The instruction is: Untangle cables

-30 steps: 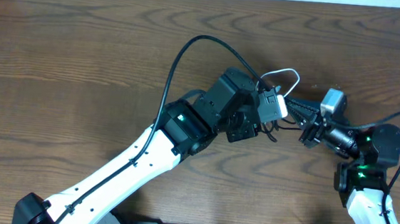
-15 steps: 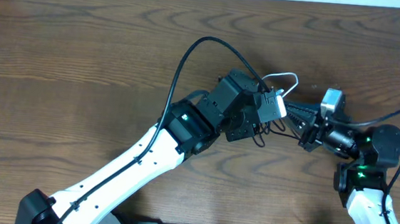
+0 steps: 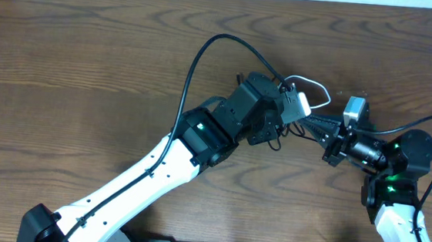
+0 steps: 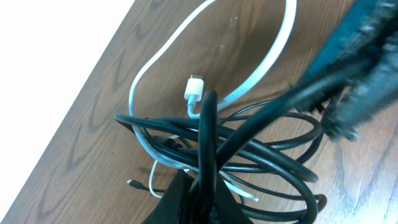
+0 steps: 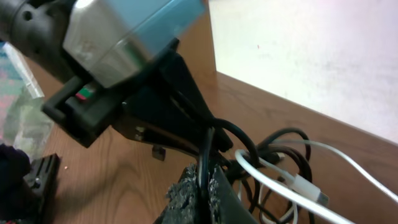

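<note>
Tangle held above the table between the arms, left gripper and right gripper each clamped tight on a strand of the black cables: light, floppy, springy, probably best taken near a plug; count one white cable, blacks overlap, number unclear.

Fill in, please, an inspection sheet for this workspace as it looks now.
Surface: brown wood-grain table.
Job's things: black cables and one white cable, tangled in one bundle.
Clutter: nothing seen from overhead.
Grippers: left gripper shut on one of the black cables; right gripper likewise.
Cables: thick black arm cords arch above the table.
Surroundings: white wall beyond the far edge.
</note>
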Available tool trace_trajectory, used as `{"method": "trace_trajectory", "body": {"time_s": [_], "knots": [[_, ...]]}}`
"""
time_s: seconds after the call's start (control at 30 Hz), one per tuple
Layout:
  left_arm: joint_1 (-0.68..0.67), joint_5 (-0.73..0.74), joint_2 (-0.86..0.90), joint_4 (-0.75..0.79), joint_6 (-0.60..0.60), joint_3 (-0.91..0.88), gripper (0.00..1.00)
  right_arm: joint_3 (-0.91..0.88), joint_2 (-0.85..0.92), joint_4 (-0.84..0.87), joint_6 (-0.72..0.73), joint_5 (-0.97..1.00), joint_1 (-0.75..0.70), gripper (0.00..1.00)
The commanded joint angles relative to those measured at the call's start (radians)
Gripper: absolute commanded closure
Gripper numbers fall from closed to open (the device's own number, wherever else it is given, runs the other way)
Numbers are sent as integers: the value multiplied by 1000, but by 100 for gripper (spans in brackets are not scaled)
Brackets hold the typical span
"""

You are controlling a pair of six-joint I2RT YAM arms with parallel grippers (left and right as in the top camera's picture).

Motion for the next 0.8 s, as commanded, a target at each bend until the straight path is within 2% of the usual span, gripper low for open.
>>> {"method": "trace_trajectory", "body": {"time_s": [0.0,0.13,0.27,0.5,0.6,0.77], "knots": [[-7,-1,1,15,-21,4,93,12,-5,64,38,-65,16,99],[-7,-1,13,19,-22,4,93,12,-5,148,47,-64,39,99],[-7,-1,15,43,-55,4,92,12,-5,150,47,-64,63,99],[-8,84,15,80,-90,5,93,12,-5,58,38,20,82,99],[-10,85,15,80,-102,5,93,12,-4,-3,23,54,82,99],[-10,85,15,80,-101,4,93,12,2,-12,21,130,82,99]]}}
